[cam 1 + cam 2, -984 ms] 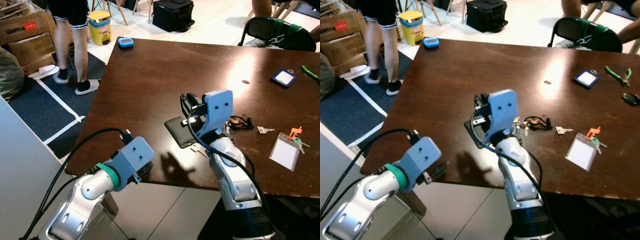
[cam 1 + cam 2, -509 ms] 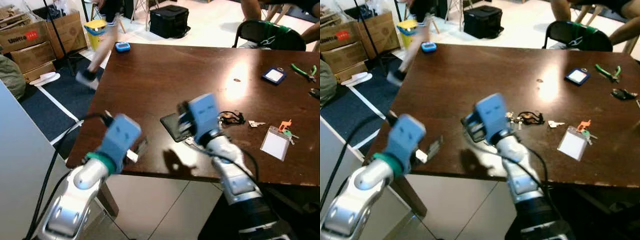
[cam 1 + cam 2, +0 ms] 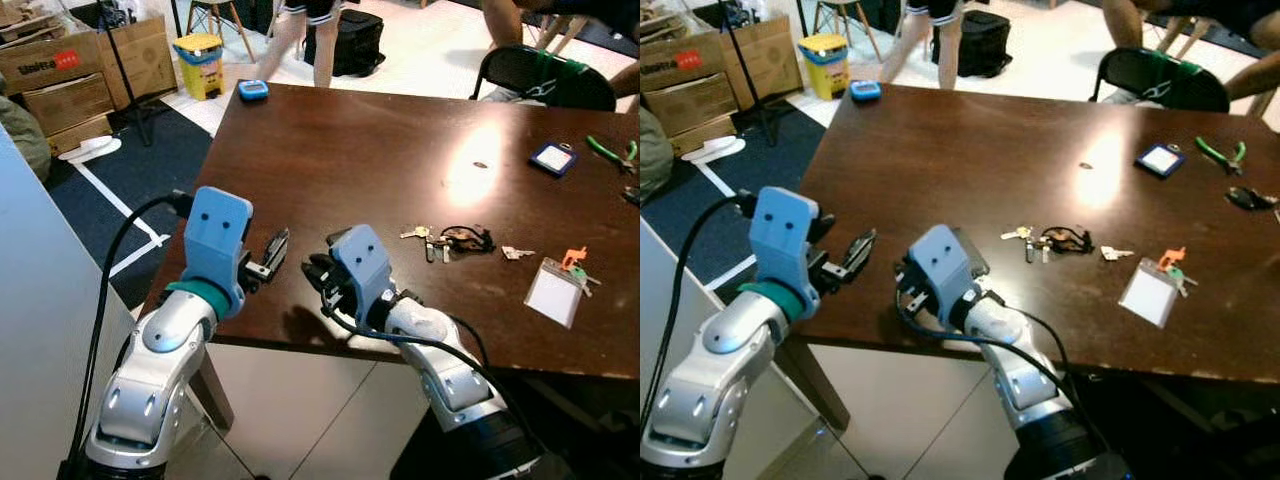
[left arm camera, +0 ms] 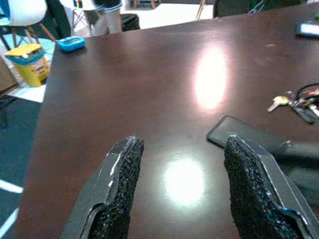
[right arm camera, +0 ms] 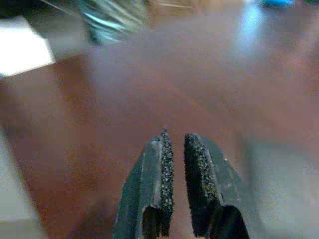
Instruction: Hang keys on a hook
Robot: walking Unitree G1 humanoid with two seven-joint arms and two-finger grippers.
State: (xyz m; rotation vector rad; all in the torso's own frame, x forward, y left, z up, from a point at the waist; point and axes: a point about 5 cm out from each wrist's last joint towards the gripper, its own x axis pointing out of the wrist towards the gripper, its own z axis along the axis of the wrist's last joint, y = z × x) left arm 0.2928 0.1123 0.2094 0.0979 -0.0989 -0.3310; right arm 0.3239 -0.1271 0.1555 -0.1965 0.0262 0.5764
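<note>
Since a second ago my left gripper (image 3: 272, 247) has risen higher to hover over the near corner of the dark wooden table (image 3: 380, 150), and my right gripper (image 3: 318, 272) has swung down and toward it. The keys (image 3: 432, 240), once half hidden behind the right arm, now lie in plain sight well beyond both grippers, beside a tangle of black cord (image 3: 468, 237).

The left wrist camera shows what the head cameras blur: fingers (image 4: 119, 181) spread wide, their pads rough and grainy, over the glossy tabletop with a flat black phone (image 4: 239, 137) and the key bunch ahead. The right wrist view shows pads (image 5: 164, 169) drawn nearly together with a thin slit between them, gripping nothing (the background is smeared).

Farther off lie a clear badge holder (image 3: 554, 292) with an orange tag, a blue card holder (image 3: 553, 157) and green-handled pliers (image 3: 612, 150). A cardboard box (image 3: 50, 62) on the floor reads "Unitree" in red.
</note>
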